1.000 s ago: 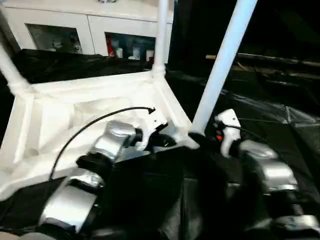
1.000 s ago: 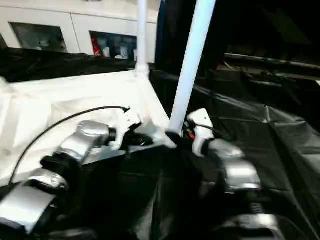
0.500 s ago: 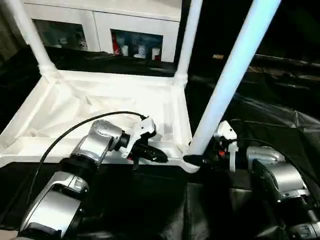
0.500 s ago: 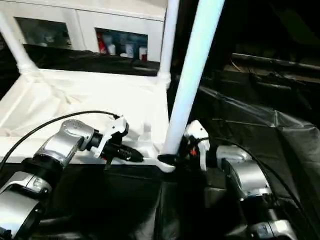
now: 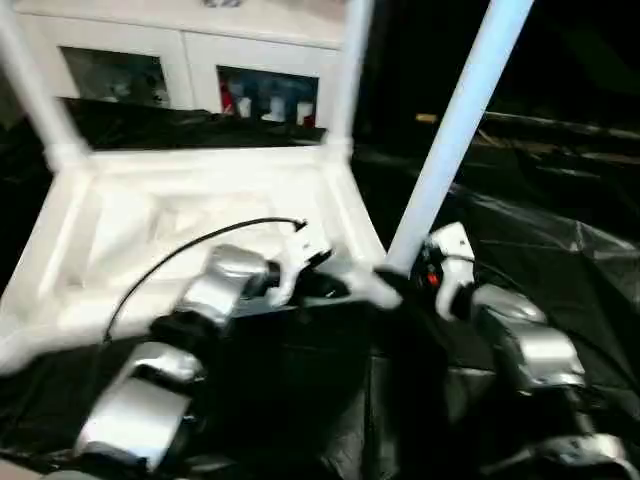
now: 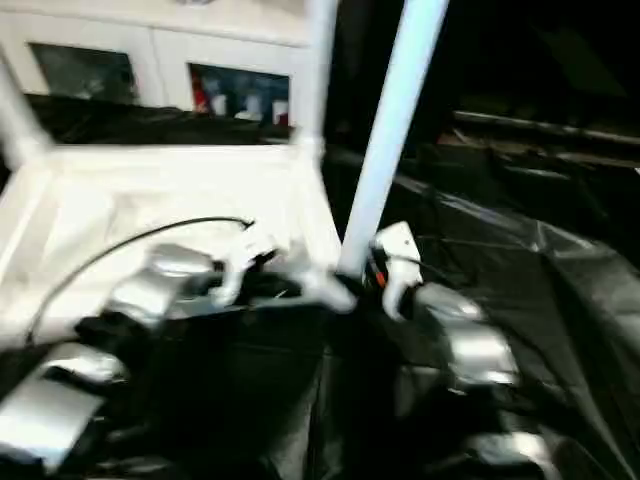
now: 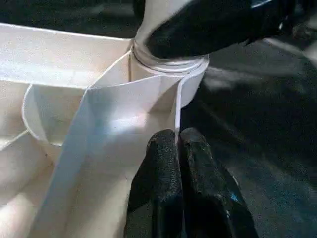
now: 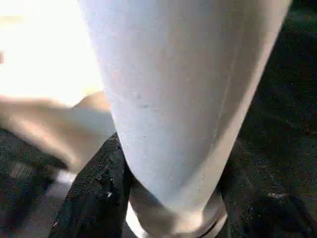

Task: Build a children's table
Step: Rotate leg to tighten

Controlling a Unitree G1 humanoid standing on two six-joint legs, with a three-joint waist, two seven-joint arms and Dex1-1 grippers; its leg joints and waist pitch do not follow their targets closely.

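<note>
My head camera has swung since half a second ago, so the upturned table point(image 5: 200, 200) on the black sheet point(image 5: 560, 250) sits differently in view. My right gripper point(image 8: 168, 198) has its fingers point(image 8: 94, 193) either side of the near-corner leg point(image 5: 450, 140), touching it. My left gripper point(image 7: 181, 148) is pinched closed on the tabletop's rim beside that socket.

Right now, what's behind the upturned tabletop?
Behind the tabletop stands a white cabinet with glass doors; small items sit inside, too blurred to identify. Black sheeting covers the cabinet's base, and the far legs cross its front.
</note>
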